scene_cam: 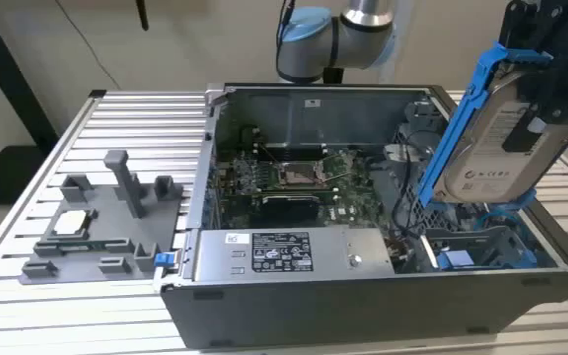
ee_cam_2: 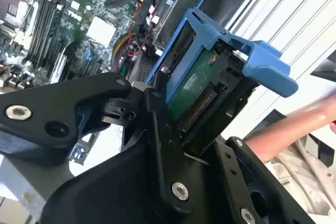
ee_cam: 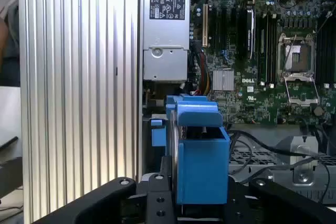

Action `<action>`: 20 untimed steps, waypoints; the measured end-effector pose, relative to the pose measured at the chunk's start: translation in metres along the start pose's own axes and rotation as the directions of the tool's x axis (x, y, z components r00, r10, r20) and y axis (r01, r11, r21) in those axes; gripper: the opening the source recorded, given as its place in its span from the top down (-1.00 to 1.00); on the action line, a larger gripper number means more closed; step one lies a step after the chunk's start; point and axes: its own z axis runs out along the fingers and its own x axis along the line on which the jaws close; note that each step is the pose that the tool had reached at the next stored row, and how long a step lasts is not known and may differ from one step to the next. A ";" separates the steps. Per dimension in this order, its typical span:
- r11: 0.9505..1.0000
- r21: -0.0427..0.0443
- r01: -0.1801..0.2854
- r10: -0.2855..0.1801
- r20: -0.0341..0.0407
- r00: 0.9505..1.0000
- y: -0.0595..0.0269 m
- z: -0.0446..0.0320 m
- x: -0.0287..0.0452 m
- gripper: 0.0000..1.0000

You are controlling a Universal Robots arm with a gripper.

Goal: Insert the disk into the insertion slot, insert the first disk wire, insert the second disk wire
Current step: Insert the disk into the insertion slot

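- As the gripper (scene_cam: 549, 100), I have my jaws drawn in and clamped on the disk (scene_cam: 496, 151). They stand only as far apart as its blue frame (scene_cam: 458, 126) is wide.
- In the exterior view, I hold the disk by its upper end. It is tilted and up in the air over the exterior view's right end of the open computer case (scene_cam: 363, 314).
- The insertion slot (scene_cam: 473, 245) sits below the disk in the grey drive cage. The disk is not in it.
- The second wrist view shows the disk's green circuit-board face (ee_cam_2: 191, 85) between my black fingers (ee_cam_2: 157, 127). A person's hand (ee_cam_2: 302, 124) is out beyond the case.
- The first wrist view looks along the disk's blue end (ee_cam: 202, 156). Past it are the motherboard (ee_cam: 262, 51) and the grey power-supply box (ee_cam: 165, 24), which lies against the case wall.
- The exterior view also takes in a grey fixture block (scene_cam: 106, 222), right beside the case on that view's left.
- Case and block rest on a table (scene_cam: 126, 118) of slatted aluminium. A plain beige wall (scene_cam: 186, 44) stands behind it, and the arm (scene_cam: 343, 29) rises at the back.
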 end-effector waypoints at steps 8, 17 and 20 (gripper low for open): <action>1.000 0.000 0.000 0.000 0.000 1.000 0.0000 0.0000 0.0000 1.00; 1.000 0.000 0.000 0.000 0.000 1.000 -0.0055 -0.0002 -0.0001 1.00; 1.000 0.000 0.000 0.000 0.000 1.000 -0.0105 -0.0004 -0.0001 1.00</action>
